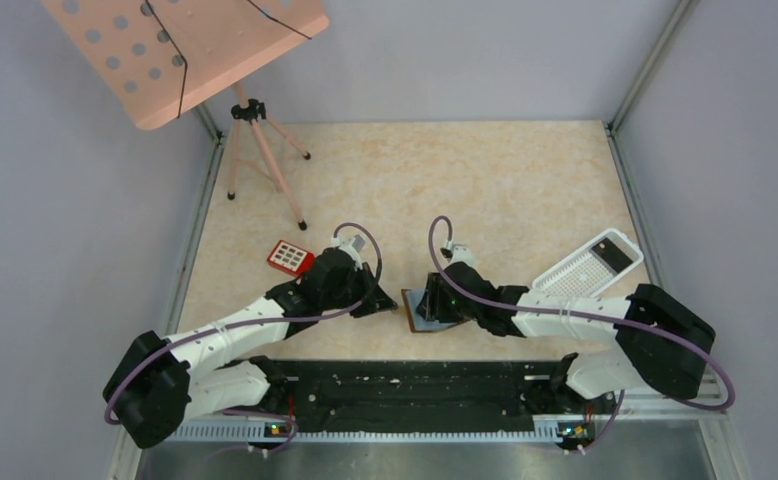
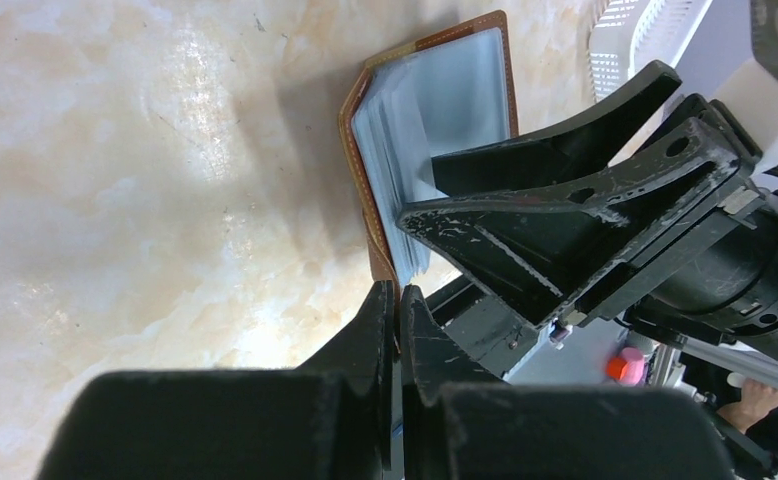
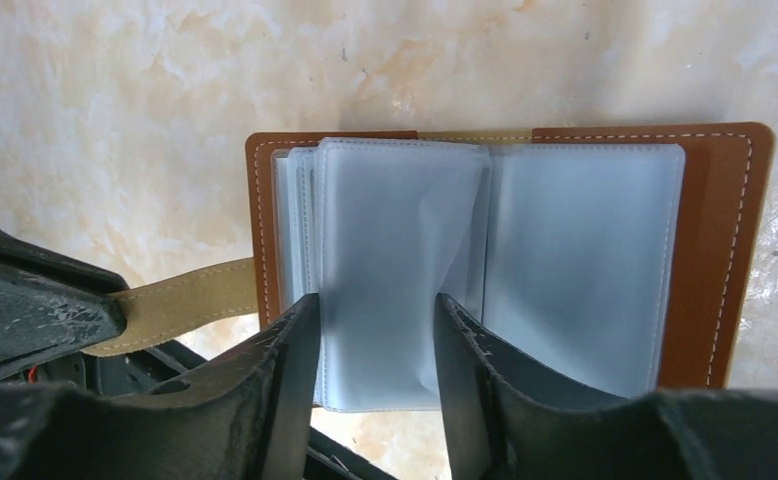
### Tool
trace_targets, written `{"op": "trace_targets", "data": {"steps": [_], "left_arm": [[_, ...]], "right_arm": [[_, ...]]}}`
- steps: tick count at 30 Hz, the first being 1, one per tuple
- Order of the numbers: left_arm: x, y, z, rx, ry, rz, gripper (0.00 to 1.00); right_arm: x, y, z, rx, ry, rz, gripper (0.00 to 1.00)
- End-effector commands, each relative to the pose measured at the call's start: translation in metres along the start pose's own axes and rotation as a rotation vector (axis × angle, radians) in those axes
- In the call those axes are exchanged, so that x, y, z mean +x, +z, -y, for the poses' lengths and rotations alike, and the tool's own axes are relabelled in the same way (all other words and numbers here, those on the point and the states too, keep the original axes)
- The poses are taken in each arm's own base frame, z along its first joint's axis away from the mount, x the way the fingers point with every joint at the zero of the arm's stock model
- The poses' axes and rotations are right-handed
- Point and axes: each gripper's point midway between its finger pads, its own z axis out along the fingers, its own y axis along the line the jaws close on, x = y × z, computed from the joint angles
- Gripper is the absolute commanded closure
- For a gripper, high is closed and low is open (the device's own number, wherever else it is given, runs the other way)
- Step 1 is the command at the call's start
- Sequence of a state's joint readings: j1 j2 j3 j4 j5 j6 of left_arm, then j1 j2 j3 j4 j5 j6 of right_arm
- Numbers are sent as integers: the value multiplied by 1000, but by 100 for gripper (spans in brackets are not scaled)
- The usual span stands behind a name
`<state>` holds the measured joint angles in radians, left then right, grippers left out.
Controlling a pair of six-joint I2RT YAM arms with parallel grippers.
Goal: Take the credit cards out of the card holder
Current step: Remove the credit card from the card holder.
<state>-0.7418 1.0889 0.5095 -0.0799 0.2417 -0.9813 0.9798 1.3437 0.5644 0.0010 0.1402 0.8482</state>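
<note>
Though the card holder (image 3: 725, 250) lies open, contents of its sleeves (image 3: 575, 260) are unclear.

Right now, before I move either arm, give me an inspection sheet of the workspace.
Surface: beige marbled table, no spill seen.
Job's things: card holder lies open near the front edge, its clear sleeves fanned up; no card visible in them.
Clutter: red keypad block left of the holder; white perforated tray to its right.
Grippers: left gripper, fingers shut on the holder's tan strap; right gripper, fingers open, astride a stack of sleeves.
Cables: left purple cable and right purple cable loop up from the wrists; no snag seen.
Surroundings: pink music stand on a tripod at the far left corner; grey walls.
</note>
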Motion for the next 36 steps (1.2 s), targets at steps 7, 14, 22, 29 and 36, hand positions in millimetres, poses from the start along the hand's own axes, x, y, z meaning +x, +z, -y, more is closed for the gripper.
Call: {"op": "trace_targets", "data": {"steps": [7, 14, 22, 29, 36], "left_arm": [[-11, 0, 9, 18, 28, 36, 100], [-11, 0, 9, 16, 26, 36, 100], [-11, 1, 6, 3, 15, 37, 100], [-11, 2, 5, -1, 16, 37, 100], [-11, 3, 3, -14, 20, 37, 100]], "right_arm": [[-10, -11, 4, 12, -1, 60, 46], [-12, -15, 11, 43, -8, 75, 51], [-17, -26, 29, 111, -21, 104, 51], [-20, -36, 44, 160, -25, 124, 51], [-20, -44, 58, 185, -10, 143, 51]]}}
